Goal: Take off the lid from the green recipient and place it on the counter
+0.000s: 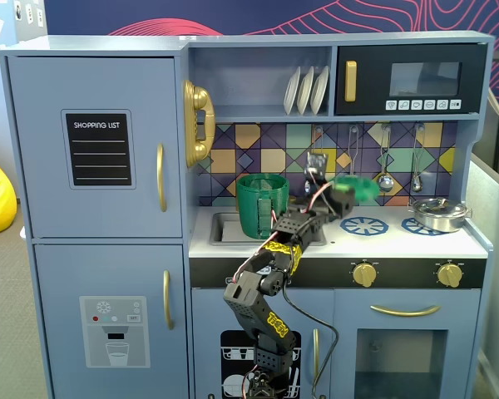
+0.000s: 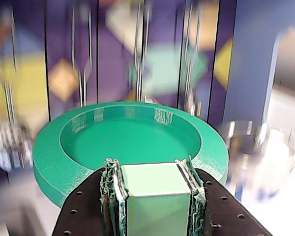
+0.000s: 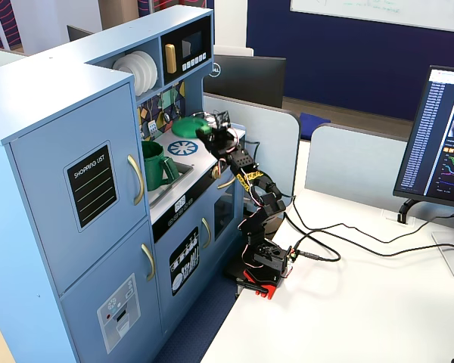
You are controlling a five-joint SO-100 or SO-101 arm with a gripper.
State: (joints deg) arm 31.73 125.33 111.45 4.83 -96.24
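Note:
The green recipient (image 1: 262, 205) stands open in the recessed sink of the counter (image 1: 382, 243); it also shows in a fixed view (image 3: 157, 165). My gripper (image 1: 341, 194) is shut on the pale square knob of the lid (image 1: 359, 189) and holds it tilted in the air, right of the recipient and above a blue burner ring (image 1: 364, 225). In the wrist view the round green lid (image 2: 128, 137) fills the middle, with its knob clamped between my gripper's (image 2: 155, 169) jaws. In the side fixed view the lid (image 3: 189, 125) hangs over the worktop.
A silver metal pot (image 1: 439, 214) sits on the right burner. Utensils (image 1: 385, 179) hang on the tiled back wall behind the lid. White plates (image 1: 306, 90) stand on the shelf above. The microwave (image 1: 412, 79) overhangs the burners.

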